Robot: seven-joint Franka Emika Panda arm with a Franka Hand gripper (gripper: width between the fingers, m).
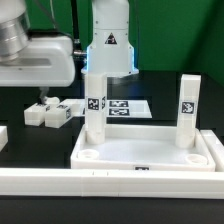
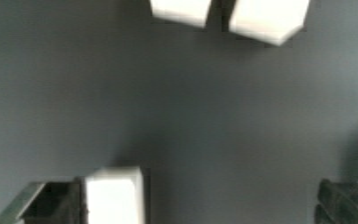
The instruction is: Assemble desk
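The desk top [image 1: 150,153], a white rimmed tray, lies on the dark table. Two white legs stand upright in its corner sockets, one toward the exterior view's left [image 1: 95,110] and one toward its right [image 1: 187,108]. Loose white legs [image 1: 50,113] lie on the table further toward the exterior view's left. My gripper [image 1: 40,97] hangs just above them. In the wrist view my gripper [image 2: 197,205] is open, its dark fingers [image 2: 43,203] wide apart. One white block [image 2: 114,195] lies against the inside of that finger, unclamped. Two more white block ends [image 2: 229,14] lie further off.
The marker board [image 1: 128,106] lies flat behind the desk top. Long white border rails run along the front [image 1: 110,183] and the exterior view's right. The robot's base [image 1: 108,40] stands at the back.
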